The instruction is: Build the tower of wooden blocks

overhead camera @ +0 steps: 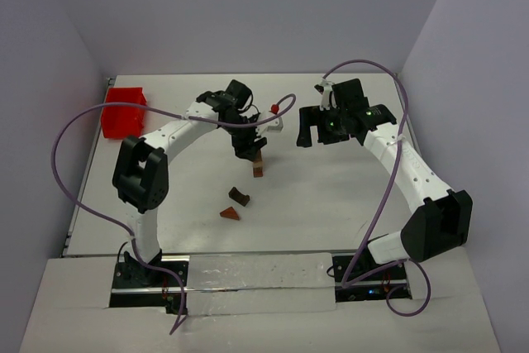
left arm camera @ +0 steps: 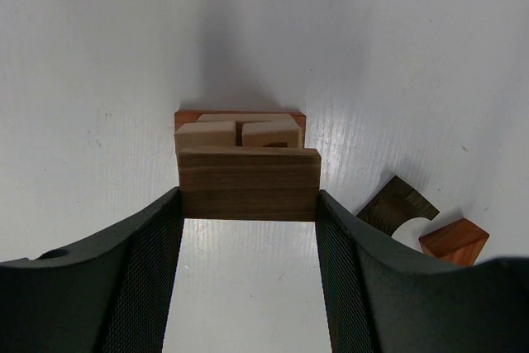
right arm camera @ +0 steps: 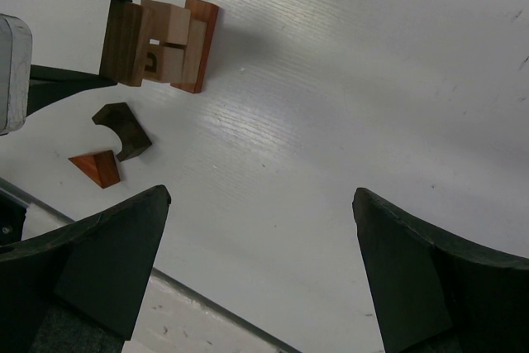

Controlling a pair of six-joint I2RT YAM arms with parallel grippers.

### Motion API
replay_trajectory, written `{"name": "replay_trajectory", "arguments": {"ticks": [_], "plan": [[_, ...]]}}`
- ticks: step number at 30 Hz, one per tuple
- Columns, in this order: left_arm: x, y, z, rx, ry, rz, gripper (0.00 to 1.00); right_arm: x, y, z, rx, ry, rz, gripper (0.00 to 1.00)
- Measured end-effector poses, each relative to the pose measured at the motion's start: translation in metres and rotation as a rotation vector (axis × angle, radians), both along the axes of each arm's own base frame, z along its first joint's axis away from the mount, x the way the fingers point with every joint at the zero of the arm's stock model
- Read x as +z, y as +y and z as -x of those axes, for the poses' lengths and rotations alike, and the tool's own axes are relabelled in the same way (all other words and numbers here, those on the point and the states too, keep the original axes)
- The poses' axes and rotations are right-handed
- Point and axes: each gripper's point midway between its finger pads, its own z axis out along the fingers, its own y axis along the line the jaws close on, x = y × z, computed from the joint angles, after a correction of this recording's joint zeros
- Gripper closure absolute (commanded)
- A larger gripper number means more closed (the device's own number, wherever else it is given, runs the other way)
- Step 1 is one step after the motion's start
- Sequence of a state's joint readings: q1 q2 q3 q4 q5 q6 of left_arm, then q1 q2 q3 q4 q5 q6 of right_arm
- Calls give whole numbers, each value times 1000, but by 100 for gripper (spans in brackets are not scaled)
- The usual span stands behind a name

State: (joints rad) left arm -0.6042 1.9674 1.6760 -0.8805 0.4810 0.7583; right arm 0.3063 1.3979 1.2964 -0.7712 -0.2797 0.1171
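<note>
A smooth white table [overhead camera: 331, 196] is enclosed by plain pale walls [overhead camera: 248, 6]. A red plastic tray [overhead camera: 124, 112] is set at its far left corner. Near the middle stands the wood block tower [overhead camera: 259, 167]: one reddish base slab, one pale tan slab, two pale tan blocks, and one dark brown slab [left arm camera: 248, 183] on top, which is pinched at both ends by the left gripper [overhead camera: 250, 152]. The right gripper [right arm camera: 260, 196] is held spread wide, with nothing between its fingers. Two loose pieces are seen just beside the tower: one dark arched block [overhead camera: 239, 196] and one reddish wedge [overhead camera: 230, 213].
</note>
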Motion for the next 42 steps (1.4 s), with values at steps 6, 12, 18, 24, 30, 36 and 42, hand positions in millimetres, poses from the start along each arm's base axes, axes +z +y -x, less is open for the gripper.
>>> {"name": "replay_trajectory", "arguments": {"ticks": [6,12,18,24,30,36,42], "plan": [[-5,-1,0,-11,-1,-10,54,0,-1,0,-2,1,-2,0],[-12,-1,0,-12,8,-25,53,0,-1,0,-3,1,-2,0],[-14,-2,0,-15,6,-28,51,0,-1,-1,-4,1,-3,0],[-13,-2,-1,-15,4,-28,49,0,-1,-1,-4,2,-3,0],[-14,-3,-1,-14,2,-29,47,0,0,0,0,3,-7,0],[-14,-5,-4,-15,-7,-29,47,-1,0,0,1,6,-8,0],[-14,-6,-3,-17,-7,-30,46,-2,1,0,4,11,-11,0]]}}
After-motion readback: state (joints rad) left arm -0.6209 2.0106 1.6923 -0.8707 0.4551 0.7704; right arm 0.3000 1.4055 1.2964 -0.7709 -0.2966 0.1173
